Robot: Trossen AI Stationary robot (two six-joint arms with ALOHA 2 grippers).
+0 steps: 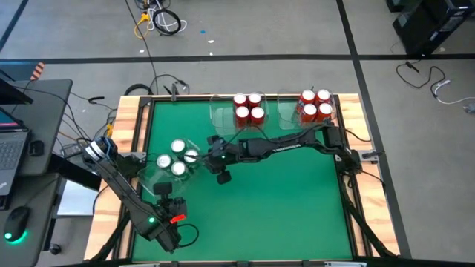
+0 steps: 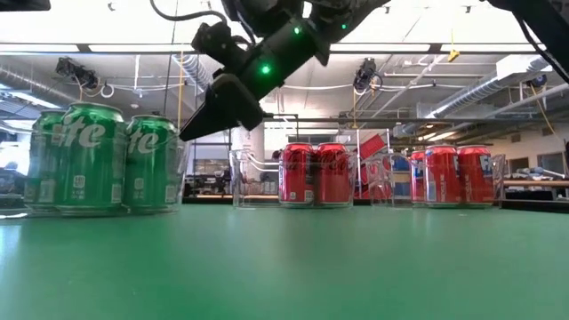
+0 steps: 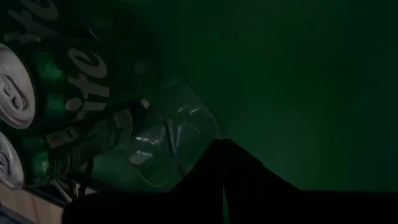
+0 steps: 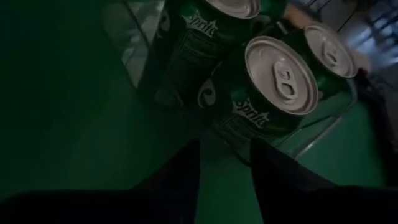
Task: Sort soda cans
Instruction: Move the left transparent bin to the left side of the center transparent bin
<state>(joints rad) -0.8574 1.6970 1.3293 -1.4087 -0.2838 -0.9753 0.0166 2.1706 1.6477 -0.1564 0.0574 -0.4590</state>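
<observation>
The right gripper [image 1: 220, 176] hangs above the counter [image 1: 282, 200] just beside the green cans [image 1: 177, 157] — fingers slightly apart, empty; the left gripper [image 1: 169, 210] waits nearby — fingers together.

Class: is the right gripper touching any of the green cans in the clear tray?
Apart. The right wrist view shows the right gripper empty, with green mat between its fingertips and the nearest green can.

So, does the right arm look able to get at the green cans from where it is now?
Probably yes: the right gripper hangs just beside the green cans in their clear tray, jaws slightly apart and empty, with bare green table and the tray's clear wall between.
</observation>
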